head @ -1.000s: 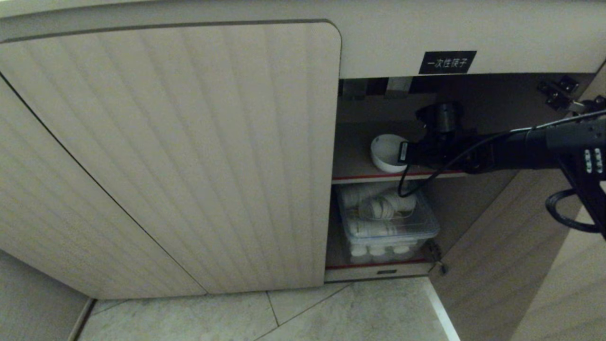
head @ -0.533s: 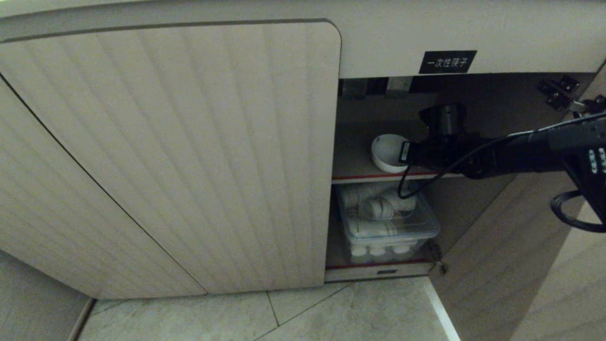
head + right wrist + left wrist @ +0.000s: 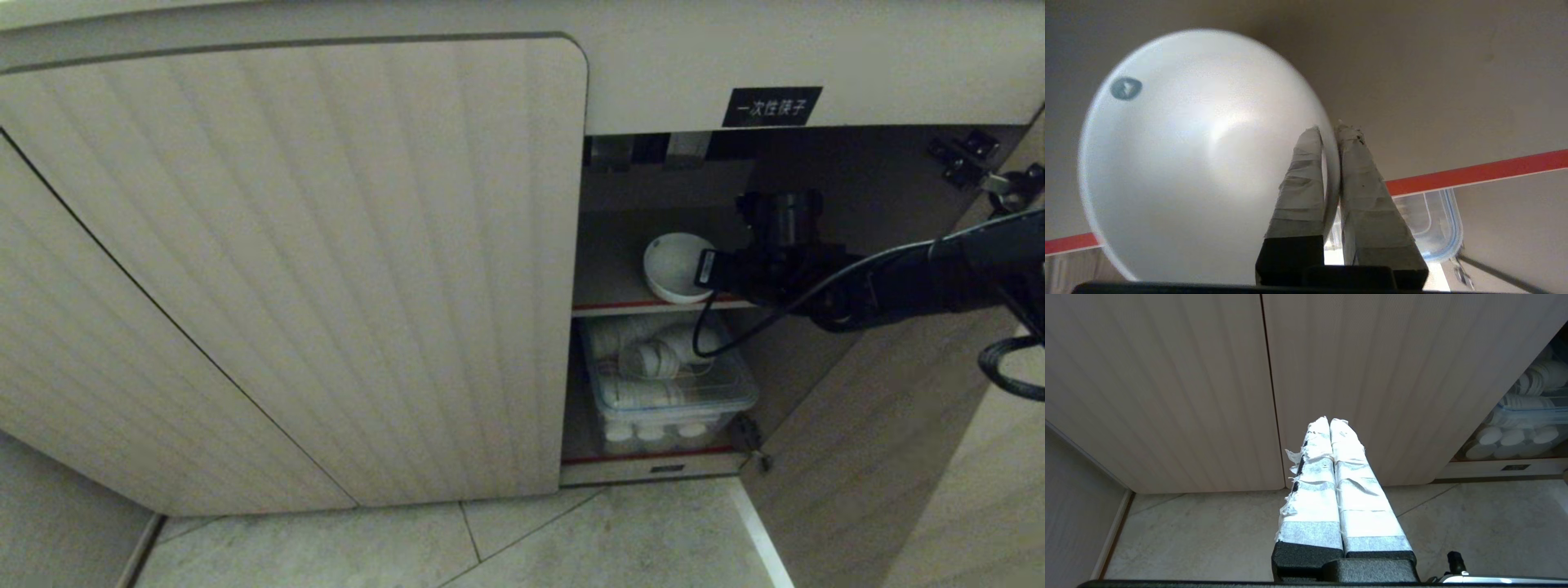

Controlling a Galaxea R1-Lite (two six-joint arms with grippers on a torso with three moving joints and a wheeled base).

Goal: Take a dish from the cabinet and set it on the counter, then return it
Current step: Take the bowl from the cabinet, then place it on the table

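From the head camera, I have the cabinet (image 3: 326, 269) in front of me with its right door swung open. My right gripper (image 3: 704, 269) reaches in from the right to the upper shelf (image 3: 620, 306), the one with the red front edge. It is clamped on the right rim of the dish (image 3: 673, 265), which sits tilted, its opening turned towards me, at the near edge of that shelf. Whether the dish's foot touches the shelf I cannot quite tell in this dim light. Below it, a clear plastic bin (image 3: 673, 392) holds stacked white cups. A black label (image 3: 771, 107) sits above the opening.

From the left wrist camera, my left gripper (image 3: 1329, 421) is clenched on nothing, its taped fingers pressed together, parked in front of the closed ribbed doors above the tiled floor (image 3: 1208, 535).

From the right wrist camera, the two taped fingers (image 3: 1302, 179) pinch the dish's (image 3: 1200, 155) rim, one inside the bowl, one outside. The bin's (image 3: 1433, 228) corner shows beneath the red edge.
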